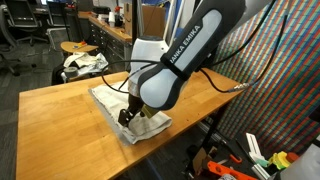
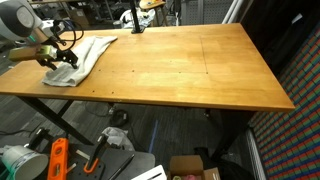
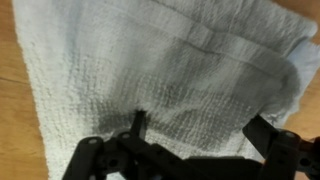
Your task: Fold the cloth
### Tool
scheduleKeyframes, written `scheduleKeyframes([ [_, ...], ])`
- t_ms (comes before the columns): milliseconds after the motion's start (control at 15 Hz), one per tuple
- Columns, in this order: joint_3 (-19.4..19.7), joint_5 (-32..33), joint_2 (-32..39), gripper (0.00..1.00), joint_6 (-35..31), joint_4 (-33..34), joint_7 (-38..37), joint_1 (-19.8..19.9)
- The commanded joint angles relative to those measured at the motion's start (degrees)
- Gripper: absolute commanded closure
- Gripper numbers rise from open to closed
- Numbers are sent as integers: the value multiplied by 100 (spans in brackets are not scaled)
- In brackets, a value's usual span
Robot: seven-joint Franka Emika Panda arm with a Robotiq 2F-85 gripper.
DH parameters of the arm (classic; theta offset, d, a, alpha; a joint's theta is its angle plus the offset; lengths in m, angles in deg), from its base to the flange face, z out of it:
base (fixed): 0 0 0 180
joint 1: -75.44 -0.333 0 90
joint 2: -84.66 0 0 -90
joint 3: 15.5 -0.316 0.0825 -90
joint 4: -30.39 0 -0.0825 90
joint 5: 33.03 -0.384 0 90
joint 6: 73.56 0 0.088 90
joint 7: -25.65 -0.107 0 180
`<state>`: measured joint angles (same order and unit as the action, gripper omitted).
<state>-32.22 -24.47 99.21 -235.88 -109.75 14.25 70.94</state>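
Observation:
The cloth (image 1: 108,98) is a pale, waffle-textured sheet lying rumpled near one end of the wooden table (image 1: 55,115). In an exterior view the cloth (image 2: 92,48) sits at the far left of the table (image 2: 190,70). My gripper (image 1: 130,117) hangs low over the cloth's near corner, and the arm hides part of the fabric. In the wrist view the cloth (image 3: 150,70) fills the picture, with a doubled-over layer along its right side. The gripper (image 3: 200,128) is open, its dark fingertips (image 3: 138,122) set wide apart just above the fabric, nothing between them.
A stool (image 1: 72,48) carrying a white bundle with dark markings (image 1: 88,62) stands beyond the table. A black cable (image 1: 215,85) loops from the arm above the tabletop. Orange tools (image 2: 57,160) and clutter lie on a dark grey surface in the foreground. A patterned screen (image 1: 285,80) stands beside the table.

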Motion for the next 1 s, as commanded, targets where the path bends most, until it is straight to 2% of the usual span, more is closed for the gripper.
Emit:
scheduleKeyframes([
  [0, -353, -1356, -545, 0, 658, -186, 1342, 190],
  [200, -288, -2095, -853, 0, 458, -283, 1880, 105],
  [533, -119, -2722, -1418, 0, -204, -553, 2159, -44],
  [733, 88, -2524, -1986, 0, 65, -691, 1982, -167],
  [933, 295, -1566, -2447, 0, 351, -874, 1223, -170],
])
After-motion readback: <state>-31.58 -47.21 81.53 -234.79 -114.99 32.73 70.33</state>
